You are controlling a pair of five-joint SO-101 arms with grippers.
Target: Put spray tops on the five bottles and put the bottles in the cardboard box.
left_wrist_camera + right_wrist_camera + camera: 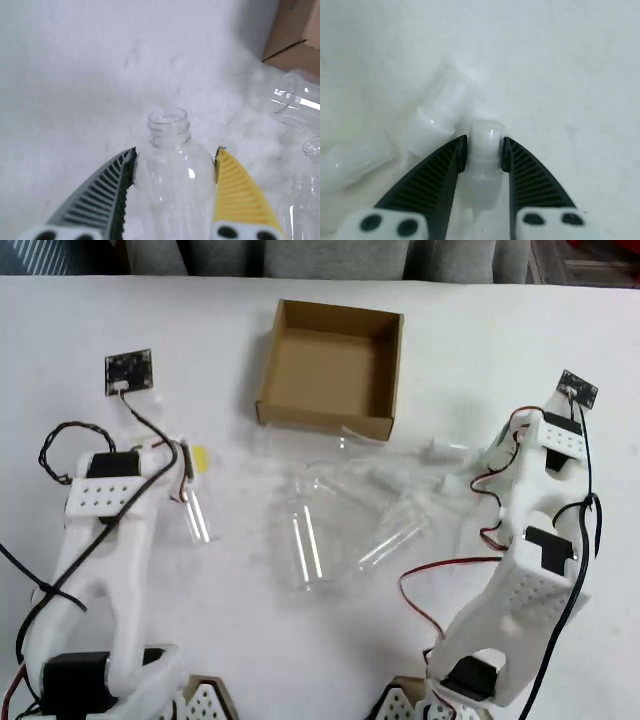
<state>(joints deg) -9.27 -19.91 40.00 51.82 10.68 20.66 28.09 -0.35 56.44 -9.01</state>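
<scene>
Left gripper (176, 150), one jaw grey and one yellow, clasps a clear plastic bottle (170, 175) below its open neck. Black-jawed right gripper (484, 141) pinches a white plastic spray top (485, 152). Capping seems in hand: next, top must meet neck squarely. Brown cardboard box (320, 421) sits beyond both grippers.

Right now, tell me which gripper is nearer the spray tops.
Right. The right gripper sits among the spray tops, fingers shut on one spray top; the left gripper is across the table, holding a clear bottle.
</scene>
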